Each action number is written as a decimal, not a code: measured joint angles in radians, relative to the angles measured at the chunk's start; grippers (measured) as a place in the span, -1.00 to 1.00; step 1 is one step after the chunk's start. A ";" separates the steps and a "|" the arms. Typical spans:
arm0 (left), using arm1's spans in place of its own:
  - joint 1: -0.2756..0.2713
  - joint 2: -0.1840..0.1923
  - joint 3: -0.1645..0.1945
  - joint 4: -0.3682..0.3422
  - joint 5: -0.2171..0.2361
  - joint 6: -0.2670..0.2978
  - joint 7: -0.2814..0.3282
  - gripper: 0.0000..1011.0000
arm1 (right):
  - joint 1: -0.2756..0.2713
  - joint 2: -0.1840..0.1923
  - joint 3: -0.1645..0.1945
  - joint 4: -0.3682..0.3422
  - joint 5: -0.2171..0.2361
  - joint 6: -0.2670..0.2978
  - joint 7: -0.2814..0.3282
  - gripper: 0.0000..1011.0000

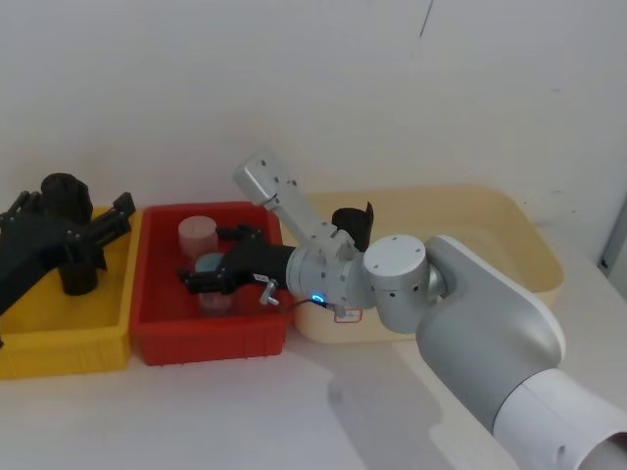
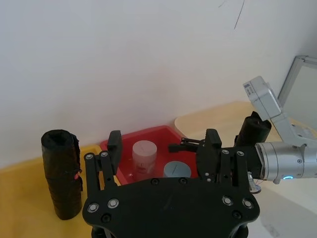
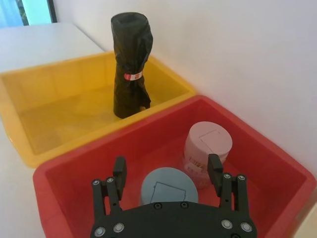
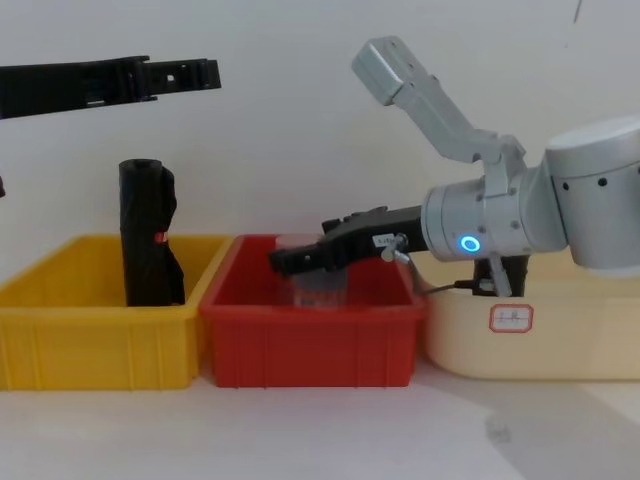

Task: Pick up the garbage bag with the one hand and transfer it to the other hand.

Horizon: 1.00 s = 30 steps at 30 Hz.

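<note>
Right gripper (image 3: 167, 166) over jars (image 3: 208, 141); left gripper (image 2: 164, 136) above yellow bin (image 4: 100, 340); fingers open, empty.

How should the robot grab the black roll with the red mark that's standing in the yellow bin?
Probably its upper part, above the red mark. The black roll stands upright, its top poking above the rim of the yellow bin as a snug cylinder; lower down a flap bulges and the walls crowd it. The open left pincer, higher up, could come down from above.
</note>
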 joint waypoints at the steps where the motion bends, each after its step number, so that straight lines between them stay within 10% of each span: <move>1: 0.000 0.000 0.000 0.000 0.000 0.000 0.000 0.98 | 0.001 0.000 -0.002 0.003 -0.005 0.000 -0.001 0.98; 30: 0.000 0.000 0.000 0.000 0.000 0.000 0.000 0.98 | 0.024 0.033 -0.011 0.009 -0.071 0.057 -0.003 0.98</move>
